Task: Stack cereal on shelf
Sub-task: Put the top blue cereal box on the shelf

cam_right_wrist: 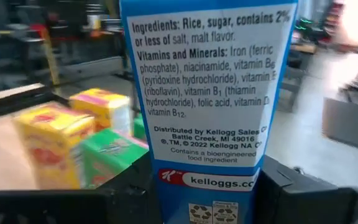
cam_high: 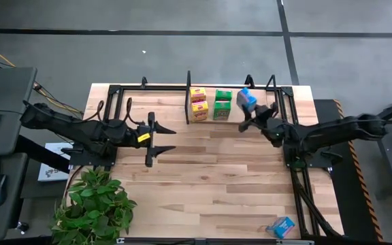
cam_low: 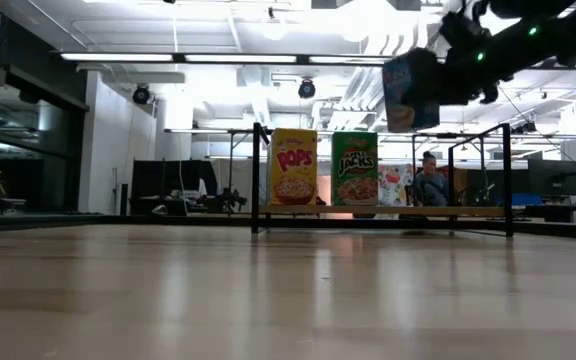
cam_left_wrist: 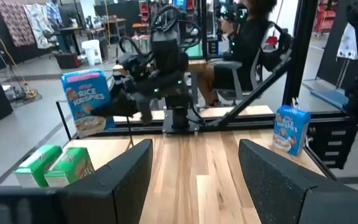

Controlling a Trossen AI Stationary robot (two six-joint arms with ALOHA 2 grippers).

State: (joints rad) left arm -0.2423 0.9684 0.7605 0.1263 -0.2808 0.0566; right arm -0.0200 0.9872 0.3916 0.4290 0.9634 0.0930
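**Operator:** Above the shelf (cam_high: 203, 88), at its right portion, what does the right claw (cam_high: 246, 117) carry?

**Technician:** It is closed on a blue box (cam_high: 247, 99) of Rice Krispies, held clear of the shelf board and well above the boxes already standing there. The right wrist view shows the side panel gripped low between the two fingers. The left claw (cam_high: 160, 138) waits over the bench (cam_high: 216, 197), off the shelf's left front, jaws spread wide and empty.

**Operator:** Where is the other cereal?

**Technician:** On the shelf, left of the held box: two yellow-orange boxes (cam_high: 198, 103) and, just beside them, green boxes (cam_high: 222, 104); the left wrist view shows two green tops. A second blue box (cam_high: 280, 227) sits well apart from the shelf, near the bench's front right corner.

**Operator:** Handling properties?

**Technician:** Judged from appearance: thin cardboard, light, fairly stiff along its edges but easily dented on its broad panels. The printed faces look smooth, so slip is possible. Grip across the narrow sides, near mid-height, with moderate force. A tall narrow box may tip when released, so set it down square.

**Operator:** Legible markings?

**Technician:** Yellow-orange box: "POPS". Green box: "Jacks". Blue box front: "Rice Krispies". Held box, side panel: "Ingredients: Rice, sugar, contains 2% or less of salt, malt flavor", "Vitamins and Minerals: Iron (ferric phosphate), niacinamide", "Distributed by Kellogg Sales Co., Battle Creek, MI 49016", "Contains a bioengineered food ingredient", "kelloggs.com".
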